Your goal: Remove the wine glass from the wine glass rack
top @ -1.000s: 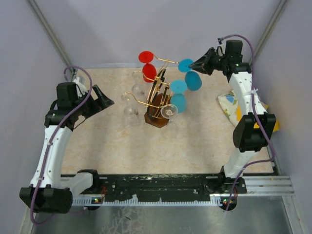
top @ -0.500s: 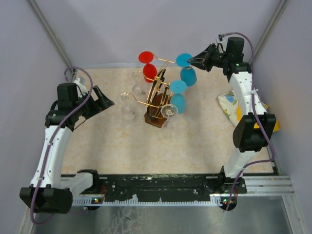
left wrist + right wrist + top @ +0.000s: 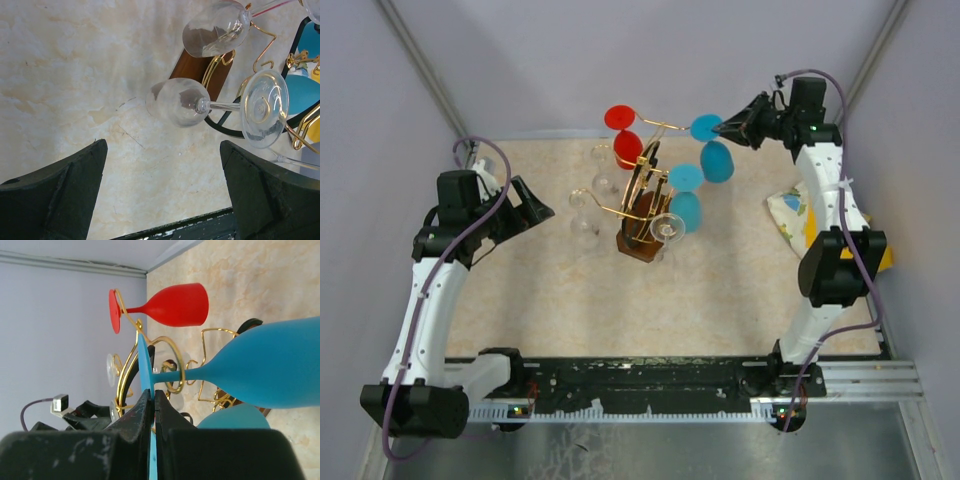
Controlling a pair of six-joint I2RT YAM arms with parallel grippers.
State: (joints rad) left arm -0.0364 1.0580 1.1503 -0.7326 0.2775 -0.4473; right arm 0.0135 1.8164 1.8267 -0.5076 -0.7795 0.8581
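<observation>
1. While the top view takes in the whole table, the wine glass rack stands near its middle. The blue wine glass hangs at about two o'clock from the rack's base. The right gripper comes in from three o'clock of that glass's foot, claw pinched together on it. The left gripper waits at the rack's nine o'clock, claw spread wide and holding nothing. Beside it are the clear glasses, and a red glass hangs at eleven o'clock.

2. From the left wrist, the fingers stand far apart at the lower corners with bare table between them. A clear glass hangs sideways at one o'clock, apart from them.

3. From the right wrist, both claw tips meet on the rim of the thin blue foot, seen edge-on. The stem runs towards three o'clock through one of the rack's gold curls, so the glass looks seated there.
   - The glass looks light, stiff and smooth; whether it is breakable cannot be told.
   - A pinch on the foot's rim offers little purchase, and the bowl's weight hangs far from it, so the glass may swivel.
   - The stem just under the foot would likely give a steadier hold.
   - Sliding the stem out through the curl's open end should spare the rack a tug.
</observation>
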